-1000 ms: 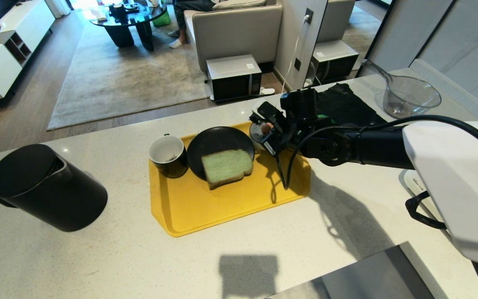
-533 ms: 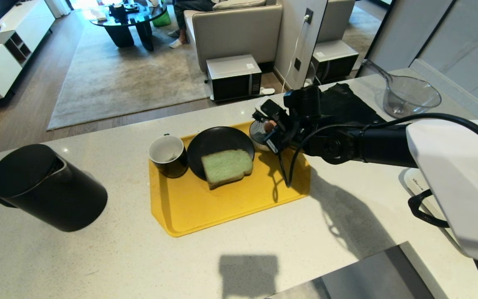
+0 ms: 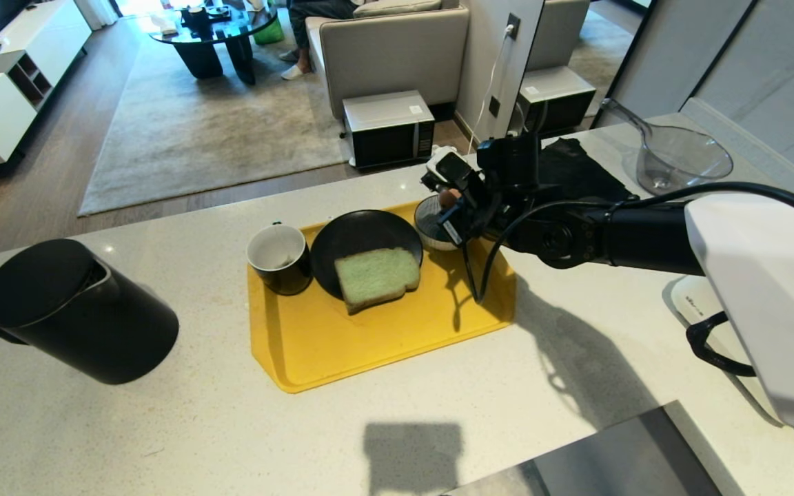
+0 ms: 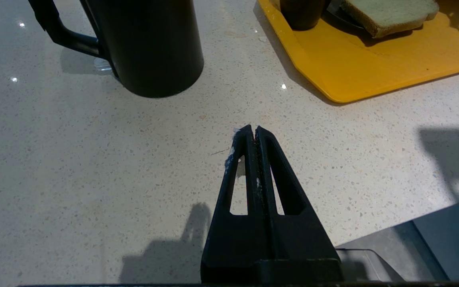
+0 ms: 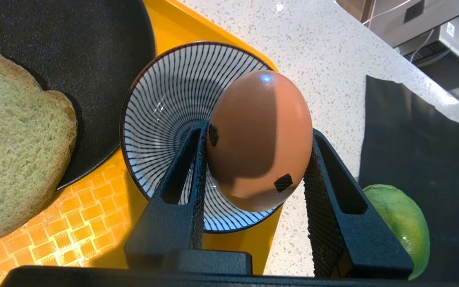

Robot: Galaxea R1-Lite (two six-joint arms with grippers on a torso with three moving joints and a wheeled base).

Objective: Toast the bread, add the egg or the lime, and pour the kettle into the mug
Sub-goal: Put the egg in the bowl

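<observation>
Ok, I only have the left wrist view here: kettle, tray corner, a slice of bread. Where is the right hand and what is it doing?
Observer: The right hand hangs over the striped bowl at the tray's far right corner.
Operator: Carrying anything?
Observer: Yes, the egg, pinched between its two fingers.
Operator: And the lime?
Observer: Off the tray, on the black cloth right of the bowl; the lime shows past one finger in the right wrist view.
Operator: Where does the mug sit?
Observer: The mug stands at the tray's far left corner, beside the black plate holding the bread.
</observation>
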